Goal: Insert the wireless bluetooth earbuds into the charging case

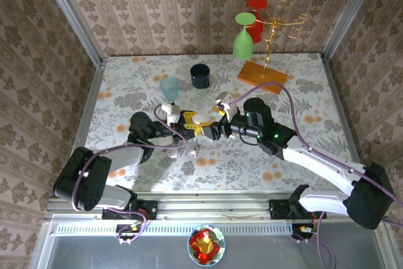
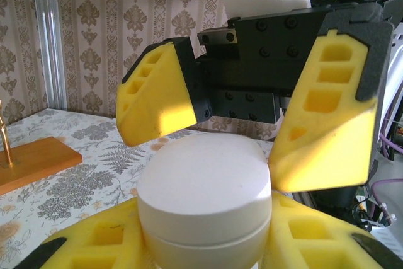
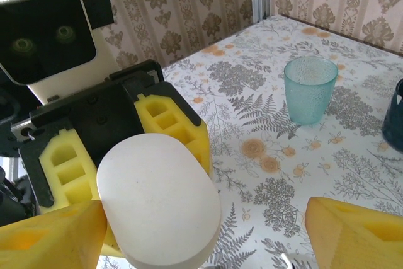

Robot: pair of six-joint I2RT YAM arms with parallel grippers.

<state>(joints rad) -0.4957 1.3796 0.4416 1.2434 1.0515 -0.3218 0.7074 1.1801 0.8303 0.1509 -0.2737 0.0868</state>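
Note:
The charging case [image 2: 204, 187] is a closed white pebble with a seam round its middle. My left gripper [image 2: 204, 239] is shut on it, holding it above the table with yellow fingers [image 2: 94, 240] on both sides. In the top view the case [image 1: 201, 118] sits mid-table between both grippers. My right gripper [image 3: 201, 234] stands open, its fingertips apart on either side of the case [image 3: 157, 200] without touching it. A tiny white piece [image 1: 171, 153] lies on the table near the left gripper [image 1: 194, 124]; it is too small to tell whether it is one of the earbuds.
A teal cup [image 1: 169, 86] and a dark blue mug [image 1: 200, 75] stand behind the grippers. At the back right are an orange wooden base [image 1: 262, 77] with a gold stand, a green glass [image 1: 243, 37] and a red glass [image 1: 255, 20]. Patterned walls enclose three sides.

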